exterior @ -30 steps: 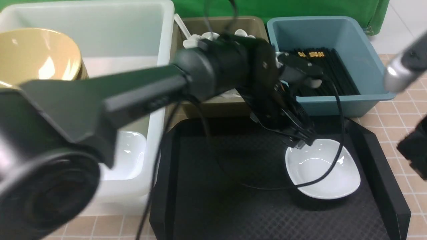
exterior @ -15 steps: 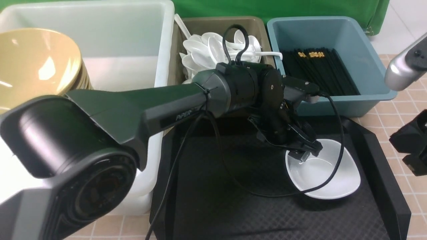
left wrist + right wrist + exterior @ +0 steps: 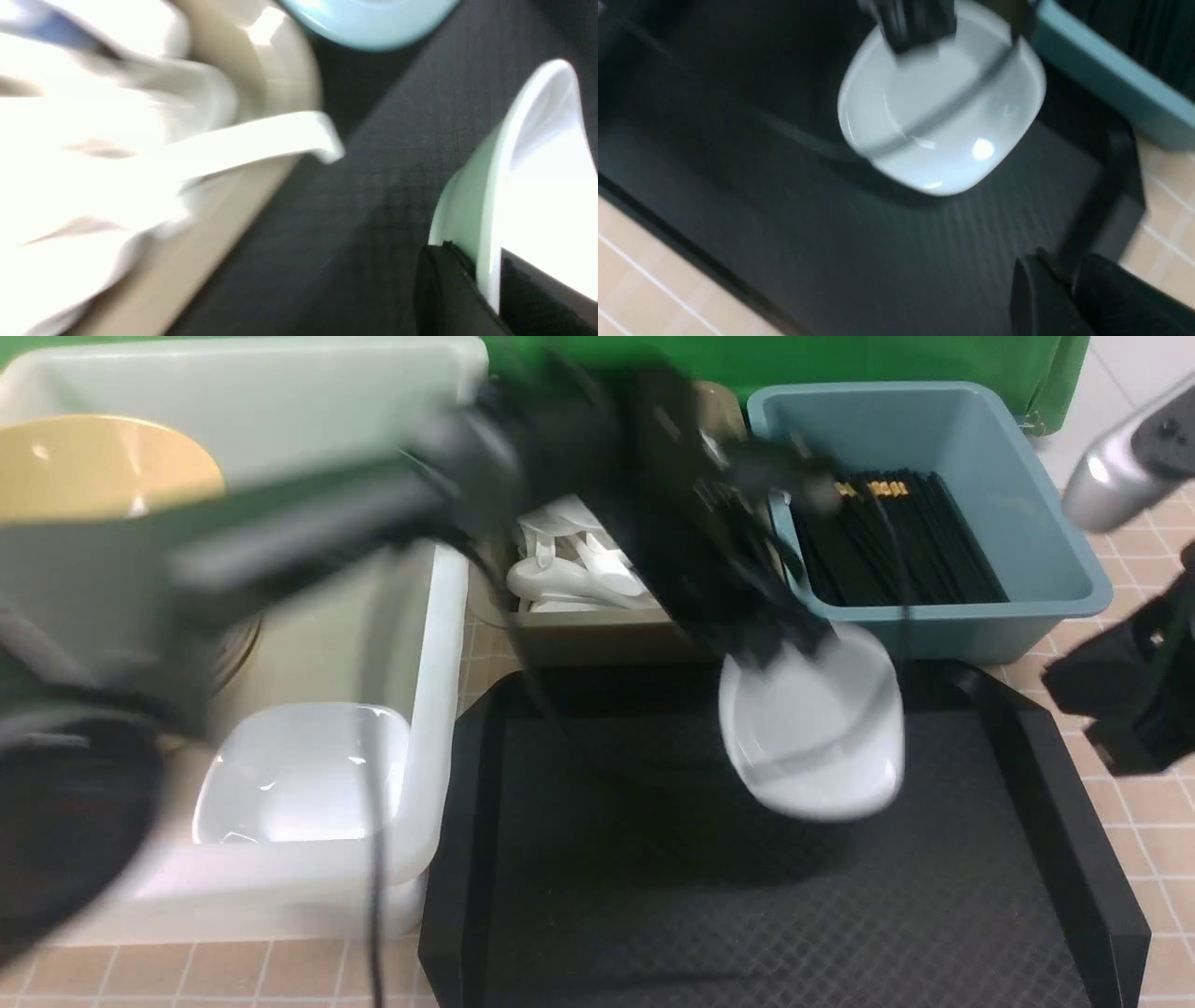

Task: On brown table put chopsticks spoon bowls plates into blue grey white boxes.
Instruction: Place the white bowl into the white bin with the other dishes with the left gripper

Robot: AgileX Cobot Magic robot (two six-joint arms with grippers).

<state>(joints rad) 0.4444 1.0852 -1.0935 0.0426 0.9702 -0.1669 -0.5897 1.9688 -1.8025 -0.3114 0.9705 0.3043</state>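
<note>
Lifted the plate (image 3: 810,737) off the tray (image 3: 653,896) within the last second, from flat at the tray's right to hanging tilted above its far edge, just before the grey box (image 3: 597,625). Clamped it by the upper rim in the left gripper (image 3: 780,649), jaws clenched on the thin wall, with 1 finger (image 3: 444,289) showing on the outer side in the left wrist view. Judged the step as the carry to the white box (image 3: 439,616), where a 2nd plate (image 3: 299,775) already lay near the stacked bowls (image 3: 103,467). Would have done best to keep the pinch tight, level the plate before crossing the box wall, clear that wall, and lower onto the 2nd plate rather than drop. Found spoons (image 3: 569,574) in the grey box and chopsticks (image 3: 887,541) in the blue box (image 3: 1027,523). Could not read the left arm, smeared by motion across the front view, nor how deep the rim sat in the jaws. Saw the right gripper (image 3: 1064,270) idle near the tray's right side, cut off at the frame edge; could not tell whether closed or slightly parted.
</note>
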